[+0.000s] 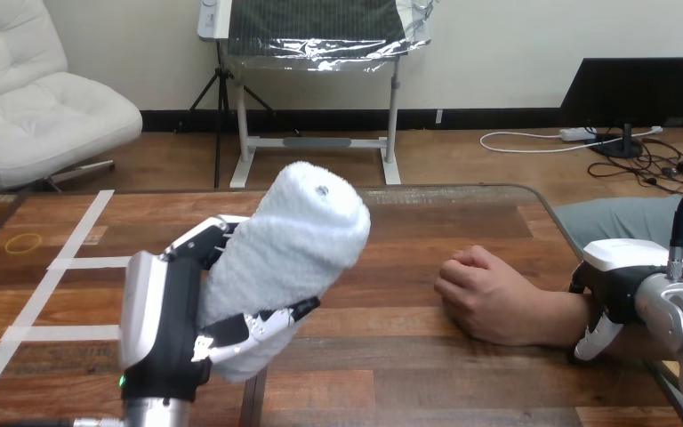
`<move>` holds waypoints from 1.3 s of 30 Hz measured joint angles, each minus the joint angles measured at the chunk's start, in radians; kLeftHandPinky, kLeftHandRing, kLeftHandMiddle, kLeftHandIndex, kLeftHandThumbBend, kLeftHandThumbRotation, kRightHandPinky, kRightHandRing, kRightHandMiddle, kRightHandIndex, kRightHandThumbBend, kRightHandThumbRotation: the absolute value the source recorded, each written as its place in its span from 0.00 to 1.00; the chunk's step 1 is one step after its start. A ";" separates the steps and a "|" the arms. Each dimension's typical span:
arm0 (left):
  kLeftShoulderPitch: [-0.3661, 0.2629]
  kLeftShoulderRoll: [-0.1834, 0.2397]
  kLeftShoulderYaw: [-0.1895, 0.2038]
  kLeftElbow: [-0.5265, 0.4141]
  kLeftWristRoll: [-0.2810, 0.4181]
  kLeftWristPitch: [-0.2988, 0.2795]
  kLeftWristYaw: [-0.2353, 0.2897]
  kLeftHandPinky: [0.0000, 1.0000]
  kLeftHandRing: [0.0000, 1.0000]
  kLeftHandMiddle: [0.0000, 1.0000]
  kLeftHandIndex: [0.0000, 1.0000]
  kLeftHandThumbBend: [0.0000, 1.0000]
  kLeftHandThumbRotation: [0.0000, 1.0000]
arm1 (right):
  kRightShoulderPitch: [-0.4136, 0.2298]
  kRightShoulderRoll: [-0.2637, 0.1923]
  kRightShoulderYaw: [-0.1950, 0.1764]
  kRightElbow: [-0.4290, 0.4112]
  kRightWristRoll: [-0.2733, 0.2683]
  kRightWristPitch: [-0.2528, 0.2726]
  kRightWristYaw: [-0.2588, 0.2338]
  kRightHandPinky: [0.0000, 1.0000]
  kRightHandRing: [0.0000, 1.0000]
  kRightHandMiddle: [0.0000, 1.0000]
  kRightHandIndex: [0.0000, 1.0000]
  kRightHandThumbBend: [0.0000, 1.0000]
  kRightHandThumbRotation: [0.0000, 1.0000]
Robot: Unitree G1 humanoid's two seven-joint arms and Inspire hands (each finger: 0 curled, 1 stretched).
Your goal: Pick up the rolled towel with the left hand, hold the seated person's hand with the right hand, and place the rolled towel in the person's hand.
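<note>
One towel [295,245], white and rolled, is in the left hand [173,329] at about 7 o'clock from the view's middle. The fingers [262,322] wrap across its lower part and the thumb side clasps its far flank. The roll tilts, its upper end leaning toward 1 o'clock. One person's hand [485,294] lies on the table [409,374] at 4 o'clock, loosely fisted, knuckles toward 9 o'clock, well apart from the towel. The right hand [618,276] sits at 3 to 4 o'clock by the view's right edge, laid over the person's wrist, with one white finger [598,338] curled down its near side. One thin yellow ring [24,242] lies flat at 9 o'clock near the table's left edge. Three white tape strips [53,276] mark the left part: one long diagonal and two short crosspieces meeting it.
</note>
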 measured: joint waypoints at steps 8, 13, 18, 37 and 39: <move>-0.049 -0.001 -0.008 0.029 -0.034 0.038 -0.076 0.39 0.43 0.49 0.56 0.58 0.25 | 0.007 0.000 -0.001 0.008 0.025 -0.027 -0.060 0.21 0.30 0.41 0.45 0.67 0.06; -0.084 -0.007 -0.018 0.052 -0.036 0.064 -0.108 0.37 0.41 0.48 0.56 0.58 0.23 | 0.014 0.000 -0.001 0.008 0.038 -0.036 -0.090 0.17 0.27 0.38 0.41 0.67 0.02; -0.120 -0.014 -0.035 0.078 -0.036 0.091 -0.137 0.36 0.41 0.48 0.55 0.58 0.20 | 0.029 0.000 -0.008 0.005 0.055 -0.046 -0.132 0.13 0.23 0.35 0.37 0.67 0.01; -0.253 -0.056 -0.105 0.176 -0.030 0.184 -0.179 0.35 0.39 0.45 0.52 0.58 0.04 | 0.089 -0.005 -0.038 -0.065 0.070 -0.047 -0.183 0.08 0.16 0.27 0.32 0.66 0.00; -0.267 -0.061 -0.115 0.187 -0.030 0.190 -0.180 0.35 0.39 0.45 0.52 0.58 0.03 | 0.098 -0.006 -0.044 -0.077 0.071 -0.048 -0.187 0.07 0.16 0.27 0.31 0.66 0.00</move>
